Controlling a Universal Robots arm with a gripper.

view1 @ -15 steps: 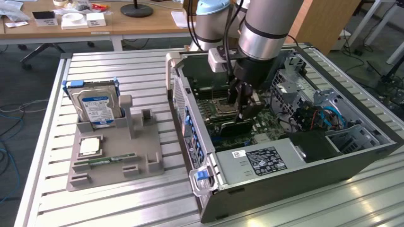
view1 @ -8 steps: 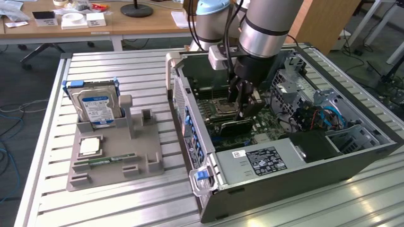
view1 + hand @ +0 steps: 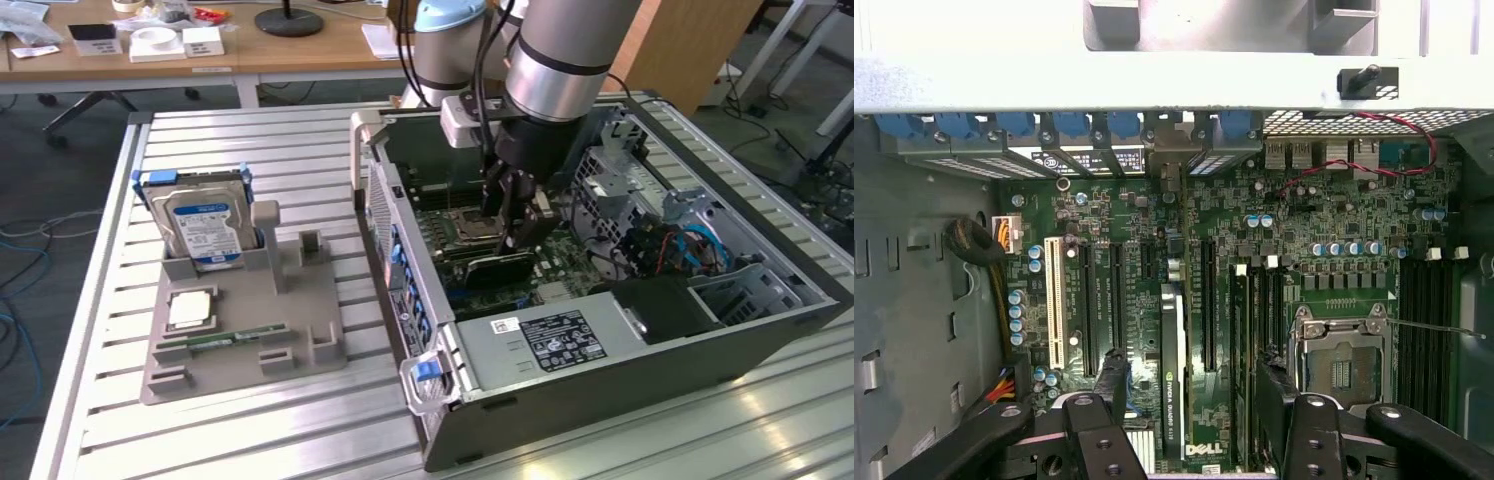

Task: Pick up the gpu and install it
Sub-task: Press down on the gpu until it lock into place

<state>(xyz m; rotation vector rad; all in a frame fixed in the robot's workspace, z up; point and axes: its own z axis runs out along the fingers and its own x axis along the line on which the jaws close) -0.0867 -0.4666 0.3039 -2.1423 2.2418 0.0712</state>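
This looks like a lab: a robot arm [image 3: 561, 60] works at an open computer case [image 3: 627, 330] on a metal table [image 3: 267, 430], with wooden desks [image 3: 240, 50] at the frame's top.

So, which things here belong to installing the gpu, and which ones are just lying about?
Belong to the job: gpu, standing on edge in a slot; gripper, open, one finger on each side of the card; motherboard; computer case.

Just lying about: hard drive, processor chip and RAM stick, all on the gray holder beside the case.
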